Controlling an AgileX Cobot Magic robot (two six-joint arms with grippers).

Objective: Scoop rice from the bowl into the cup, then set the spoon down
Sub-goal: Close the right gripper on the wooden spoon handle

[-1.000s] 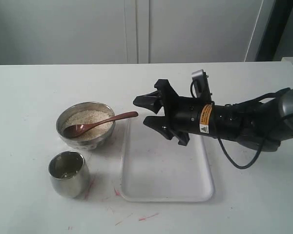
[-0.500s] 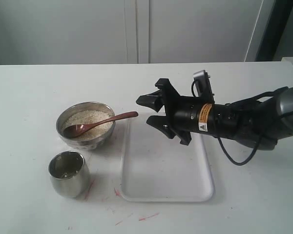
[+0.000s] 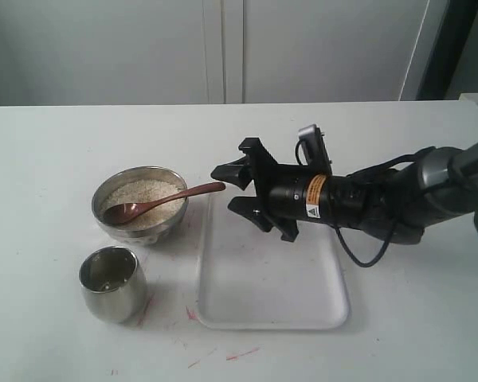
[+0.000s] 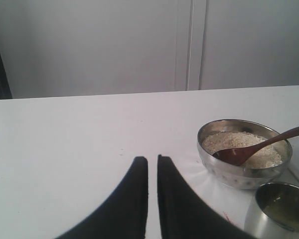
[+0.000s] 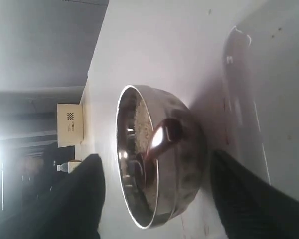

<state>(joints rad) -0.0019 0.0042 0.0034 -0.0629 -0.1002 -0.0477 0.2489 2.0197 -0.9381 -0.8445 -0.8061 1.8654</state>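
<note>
The steel bowl (image 3: 143, 229) of rice (image 3: 147, 191) stands left of centre, and the wooden spoon (image 3: 163, 201) rests in it, scoop in the grains, handle pointing right over the rim. The steel cup (image 3: 111, 285) stands just in front of the bowl. My right gripper (image 3: 225, 189) is open, its fingertips either side of the handle's end without closing on it. In the right wrist view the bowl (image 5: 182, 174) and the spoon (image 5: 164, 135) lie between the wide-spread fingers (image 5: 87, 194). My left gripper (image 4: 150, 160) is slightly open and empty, left of the bowl (image 4: 239, 177), spoon (image 4: 261, 147) and cup (image 4: 281, 215).
A shallow white tray (image 3: 271, 310) lies right of the bowl, under my right arm; its edge (image 5: 239, 84) shows in the right wrist view. Small red marks dot the table near the cup. White cabinet doors stand behind the table.
My right gripper has moved left, from over the tray to the end of the spoon handle, staying open. Bowl, spoon and cup have not moved.
</note>
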